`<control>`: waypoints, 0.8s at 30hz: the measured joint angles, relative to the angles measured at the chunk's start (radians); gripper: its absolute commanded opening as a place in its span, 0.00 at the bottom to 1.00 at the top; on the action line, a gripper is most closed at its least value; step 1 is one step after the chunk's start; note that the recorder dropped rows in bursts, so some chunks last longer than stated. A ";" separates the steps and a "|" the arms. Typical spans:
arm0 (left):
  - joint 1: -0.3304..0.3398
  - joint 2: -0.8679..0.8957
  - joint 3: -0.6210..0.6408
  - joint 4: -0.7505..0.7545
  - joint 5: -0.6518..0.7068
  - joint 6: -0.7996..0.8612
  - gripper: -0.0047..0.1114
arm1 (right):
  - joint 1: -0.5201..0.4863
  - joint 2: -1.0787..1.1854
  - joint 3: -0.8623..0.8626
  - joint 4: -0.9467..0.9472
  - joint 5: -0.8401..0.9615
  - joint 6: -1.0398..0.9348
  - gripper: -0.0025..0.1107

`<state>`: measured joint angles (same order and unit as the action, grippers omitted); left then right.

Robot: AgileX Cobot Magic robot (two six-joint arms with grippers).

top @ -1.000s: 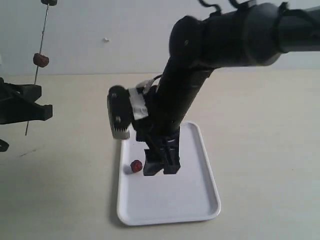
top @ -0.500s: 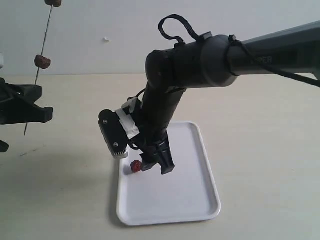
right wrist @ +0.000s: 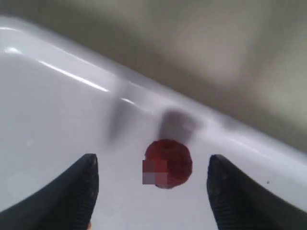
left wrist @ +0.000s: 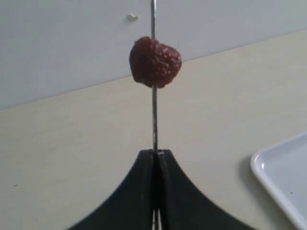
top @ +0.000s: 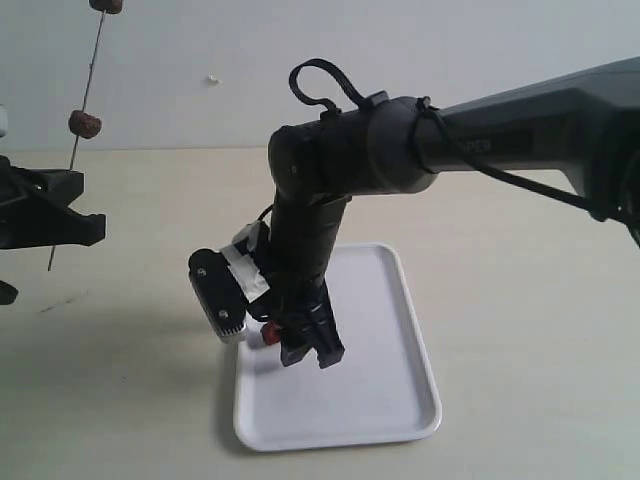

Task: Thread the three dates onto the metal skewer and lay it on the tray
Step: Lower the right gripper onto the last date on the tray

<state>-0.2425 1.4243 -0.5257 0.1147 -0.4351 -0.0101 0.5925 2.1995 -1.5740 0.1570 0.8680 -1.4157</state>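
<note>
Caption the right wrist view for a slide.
Open right gripper brackets a loose date lying on the white tray.

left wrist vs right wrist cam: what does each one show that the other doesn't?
Left wrist only: the metal skewer standing upright, clamped in the shut left gripper, with a threaded date on it above the jaws.

Right wrist only: a loose date lying on the tray near its rim, between the fingers of the open right gripper, not yet pinched.

Both: the white tray (only a corner in the left wrist view) and the beige table.
</note>
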 measured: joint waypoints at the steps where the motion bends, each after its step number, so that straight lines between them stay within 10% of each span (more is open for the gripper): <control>1: 0.000 0.000 0.000 0.000 0.000 0.000 0.04 | 0.000 0.000 0.000 0.000 -0.002 0.002 0.55; 24: 0.000 0.000 0.000 0.000 -0.002 0.010 0.04 | 0.000 0.087 -0.147 -0.033 0.125 0.037 0.52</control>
<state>-0.2425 1.4243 -0.5257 0.1147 -0.4370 0.0000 0.5925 2.2867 -1.7207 0.1236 0.9933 -1.3786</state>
